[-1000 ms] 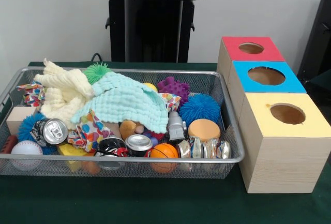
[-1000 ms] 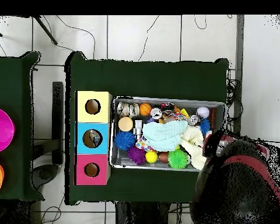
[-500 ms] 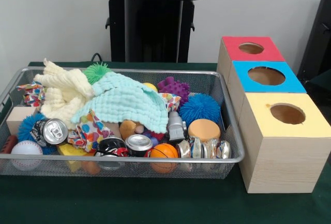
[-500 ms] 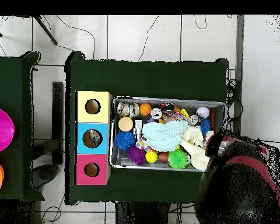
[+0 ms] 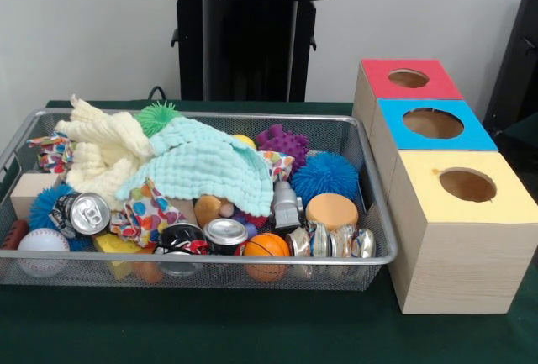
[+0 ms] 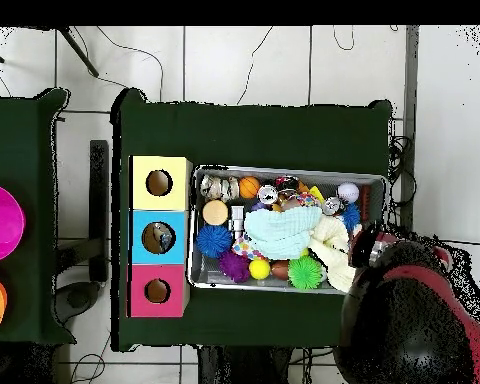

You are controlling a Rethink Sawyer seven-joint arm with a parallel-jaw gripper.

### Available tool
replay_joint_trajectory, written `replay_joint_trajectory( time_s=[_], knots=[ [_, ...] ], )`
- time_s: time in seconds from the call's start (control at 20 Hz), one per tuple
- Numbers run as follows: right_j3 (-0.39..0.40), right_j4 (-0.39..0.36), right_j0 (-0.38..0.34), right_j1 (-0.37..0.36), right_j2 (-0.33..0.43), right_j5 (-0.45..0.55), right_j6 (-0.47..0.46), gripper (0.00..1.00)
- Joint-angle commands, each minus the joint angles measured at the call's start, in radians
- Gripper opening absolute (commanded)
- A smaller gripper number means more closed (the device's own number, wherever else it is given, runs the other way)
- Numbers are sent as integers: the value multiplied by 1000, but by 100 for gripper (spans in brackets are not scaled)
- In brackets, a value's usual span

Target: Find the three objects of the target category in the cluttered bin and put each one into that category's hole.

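- Arm (image 6: pixel 409 315) is seen only in the overhead view, massed over the bin's corner by the cream cloth (image 5: pixel 97 150); state of the fingers cannot be told, and no gripper shows in the front view.
- Target category is not given by the pictures; nothing is judged held, so all bin items are taken as still in place.
- Wire bin (image 5: pixel 370 196) on the green worktop (image 5: pixel 252 330): mint cloth (image 5: pixel 202 166) draped over the middle, patterned cloth (image 5: pixel 147 208) beneath it.
- Also in the bin: cans (image 5: pixel 84 213), baseball (image 5: pixel 42 246), orange ball (image 5: pixel 267 248), spiky balls (image 5: pixel 324 175), grey figure (image 5: pixel 286 204).
- Boxes beside the bin: red box (image 5: pixel 409 80), blue box (image 5: pixel 433 124), yellow box (image 5: pixel 466 187); something lies inside the blue hole in the overhead view.
- Risk: cloths are likely to hide targets; a blind grasp could snag cloth and drag neighbours out.
- Risk: round items could roll off the fingers.
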Motion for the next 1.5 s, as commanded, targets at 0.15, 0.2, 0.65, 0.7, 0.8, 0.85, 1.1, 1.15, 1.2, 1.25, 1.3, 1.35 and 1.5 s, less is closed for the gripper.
replay_joint_trajectory(
  time_s=[0.15, 0.2, 0.65, 0.7, 0.8, 0.85, 1.1, 1.15, 1.2, 1.25, 1.3, 1.35, 1.5],
  knots=[
    [138, -45, -48, 47, 127, -3, -188, 100],
    [152, -38, -58, 49, 141, -28, -189, 100],
    [136, -68, -49, 37, 138, 12, -172, 100],
    [137, -69, -53, 37, 143, 12, -178, 100],
    [150, -63, -55, 37, 145, -11, -158, 100],
    [142, -81, -42, 38, 134, -12, -140, 100],
    [117, -120, -24, 33, 120, 0, -131, 100],
    [115, -122, -23, 31, 119, 5, -128, 100],
    [114, -123, -21, 29, 119, 10, -125, 100],
    [112, -129, -13, 26, 113, 17, -109, 100],
    [108, -140, -3, 21, 104, 23, -95, 100],
    [100, -153, 9, 20, 95, 34, -74, 100],
    [78, -157, 32, 19, 79, 89, -33, 100]
  ],
)
